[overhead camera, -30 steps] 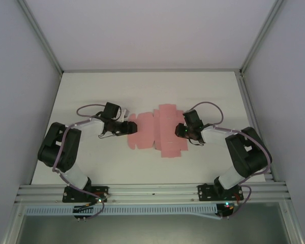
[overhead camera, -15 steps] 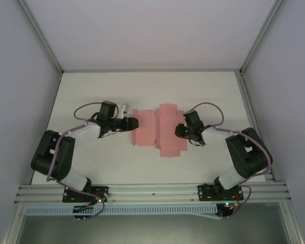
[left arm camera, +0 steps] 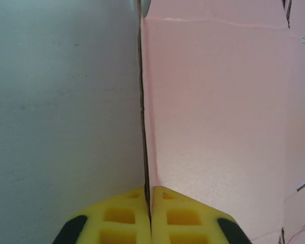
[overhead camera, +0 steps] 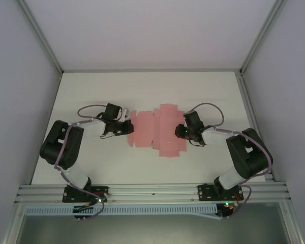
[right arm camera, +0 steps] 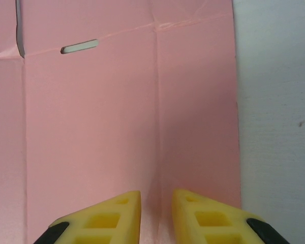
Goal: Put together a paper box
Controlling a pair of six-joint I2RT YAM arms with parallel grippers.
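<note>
Both part-cropped: left end effector (left arm camera: 148, 190) closed at paper box (left arm camera: 218, 112) edge, right end effector (right arm camera: 156, 194) slightly apart.

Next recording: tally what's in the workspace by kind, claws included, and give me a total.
Pink paper box, a flat creased sheet: 1
Yellow-tipped claws, left claw and right claw: 2
Total: 3
</note>
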